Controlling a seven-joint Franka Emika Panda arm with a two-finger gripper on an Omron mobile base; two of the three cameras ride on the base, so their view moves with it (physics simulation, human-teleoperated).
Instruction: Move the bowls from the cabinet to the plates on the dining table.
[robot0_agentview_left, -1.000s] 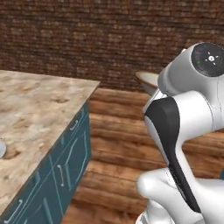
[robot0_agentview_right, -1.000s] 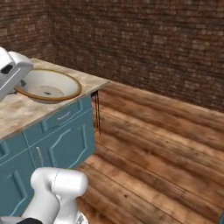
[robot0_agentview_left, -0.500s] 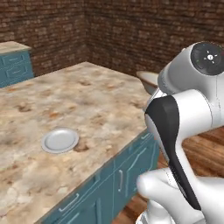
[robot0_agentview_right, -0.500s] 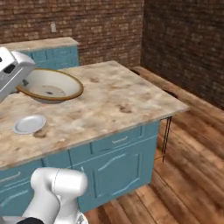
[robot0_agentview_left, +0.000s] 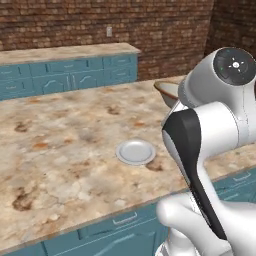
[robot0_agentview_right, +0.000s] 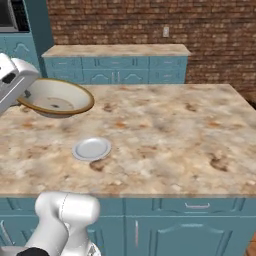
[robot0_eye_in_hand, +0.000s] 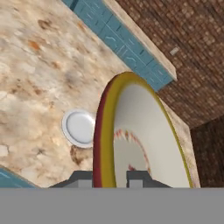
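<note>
In the left base view my own white arm covers the right half of the frame, and the bowl (robot0_agentview_left: 167, 91) peeks out from behind it at centre right, hanging above the tabletop (robot0_agentview_left: 60, 150). The plate (robot0_agentview_left: 135, 151) lies flat at the middle of the frame, lower and to the left of the bowl. My worry here is that my arm hides most of the bowl, so I could misjudge where it sits over the plate and set it down off-centre.

In the right base view the bowl (robot0_agentview_right: 56, 98) sits at the upper left, roughly level and clear of the marble, gripped at its left edge by my hand. The plate (robot0_agentview_right: 92, 148) is below and to the right of it. It is narrower than the bowl, so a drop that is slightly off would leave the bowl tipped half on the rim, half on stone.

In the hand view my hand (robot0_eye_in_hand: 113, 178) is clamped on the bowl's rim at the bottom of the frame, a fingertip on either side of the wall. The bowl (robot0_eye_in_hand: 140, 140) rises edge-on, cream inside, with a tan-yellow rim and a reddish outer side. The plate (robot0_eye_in_hand: 78, 127) shows left of it. An edge grip like this could let the bowl swing or slip if I jolt.
</note>
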